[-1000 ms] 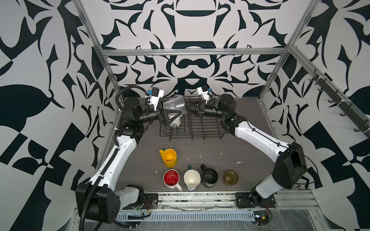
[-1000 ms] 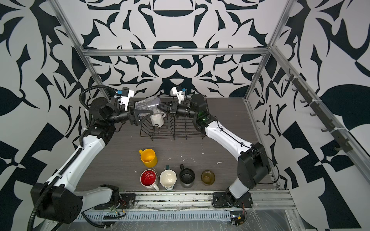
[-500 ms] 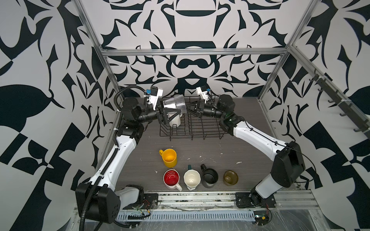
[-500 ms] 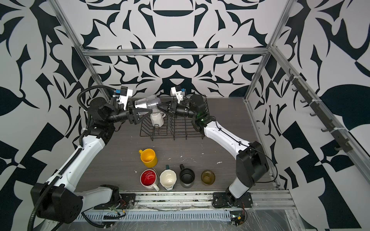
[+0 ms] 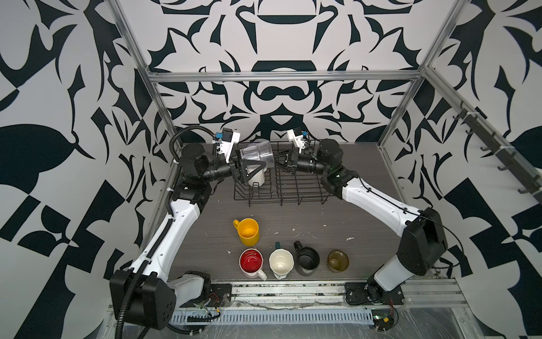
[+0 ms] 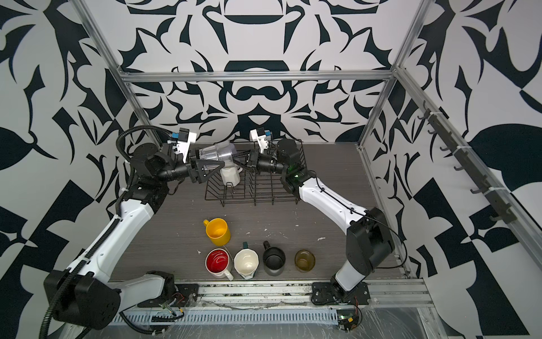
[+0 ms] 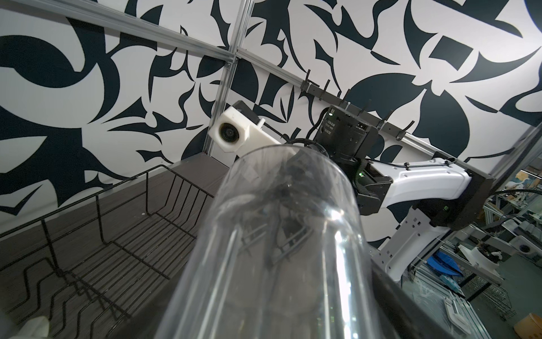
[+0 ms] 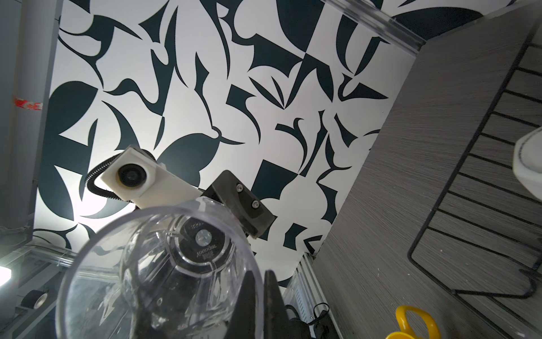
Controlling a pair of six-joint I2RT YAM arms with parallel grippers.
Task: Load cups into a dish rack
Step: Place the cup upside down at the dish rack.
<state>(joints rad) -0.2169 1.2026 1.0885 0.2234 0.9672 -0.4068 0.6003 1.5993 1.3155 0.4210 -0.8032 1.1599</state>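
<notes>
"How far along is the robot?"
"One white mug (image 5: 256, 178) is in the rack (image 5: 294, 191). The clear glass (image 5: 257, 153) hangs above it, right claw (image 5: 278, 161) pinched on its rim, left claw (image 5: 254, 165) spread, clasping its base. Five cups (image 5: 248, 232) remain on the table (image 5: 311, 218)"

Both top views look steeply down from above the front edge, covering the whole table (image 5: 293, 223) almost identically. The left wrist camera (image 8: 132, 176) and right wrist camera (image 7: 231, 133) face each other closely, sharing the clear glass (image 7: 278, 234).
</notes>
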